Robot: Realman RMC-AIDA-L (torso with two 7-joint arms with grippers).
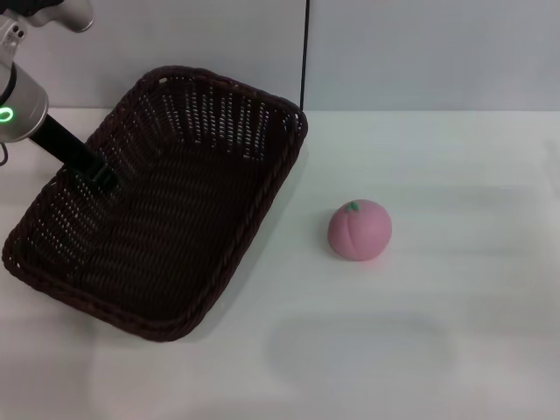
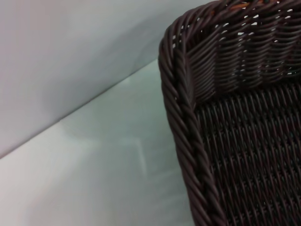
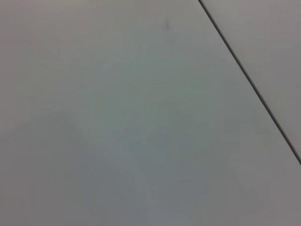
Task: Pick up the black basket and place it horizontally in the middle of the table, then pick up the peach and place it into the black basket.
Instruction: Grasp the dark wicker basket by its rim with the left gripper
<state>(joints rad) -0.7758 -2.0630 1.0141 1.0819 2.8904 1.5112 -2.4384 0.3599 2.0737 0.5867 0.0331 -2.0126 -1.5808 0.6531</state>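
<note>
The black basket [image 1: 166, 219] is on the left part of the white table [image 1: 420, 332], turned diagonally, its open side up. My left gripper [image 1: 101, 175] reaches down from the upper left and is closing on the basket's left rim. The left wrist view shows a braided corner of the basket [image 2: 188, 141] close up, with bare table [image 2: 103, 165] beside it. The pink peach [image 1: 359, 230] sits on the table to the right of the basket, apart from it, green leaf mark up. My right gripper is out of view; its wrist view shows only the grey wall.
A grey wall runs behind the table's far edge. A thin black seam runs down the wall just behind the basket's far right corner. A dark line [image 3: 249, 80] crosses the right wrist view.
</note>
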